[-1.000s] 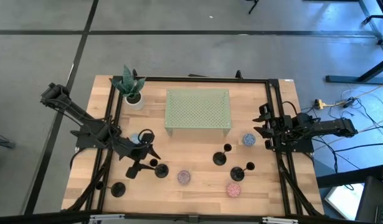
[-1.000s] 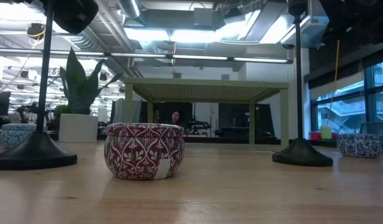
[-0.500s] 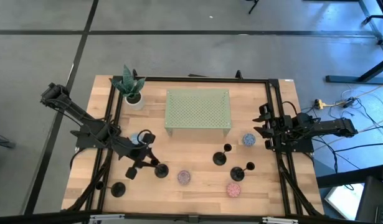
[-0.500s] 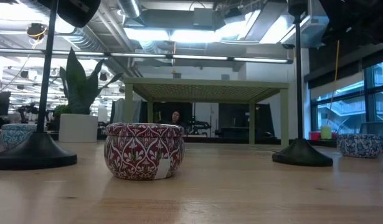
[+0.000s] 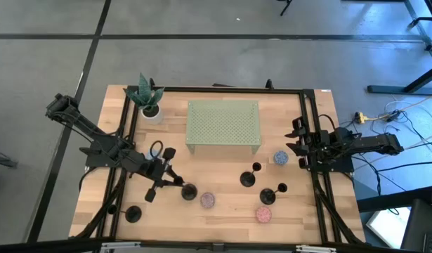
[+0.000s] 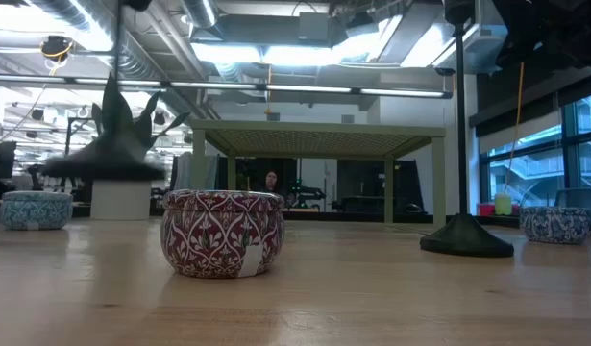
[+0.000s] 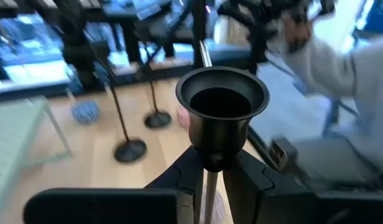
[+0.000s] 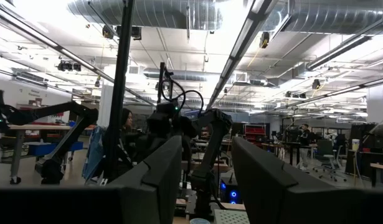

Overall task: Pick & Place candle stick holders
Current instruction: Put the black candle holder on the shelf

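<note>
One holder [image 7: 222, 118] is hanging clamped in left gripper [image 7: 211, 167]; lifting w/o tilt, heading toward 1 o'clock; right gripper [image 8: 207, 180] is idling open.

Right gripper [image 8: 207, 180]: fingers parted | beyond: dark left arm [image 8: 179, 124], black upright pole [image 8: 119, 87] | overhead: ceiling ducts [image 8: 179, 12]

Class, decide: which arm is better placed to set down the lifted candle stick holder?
Left. The left gripper already clamps the candle stick holder; the right gripper waits open at the table's right edge.
</note>
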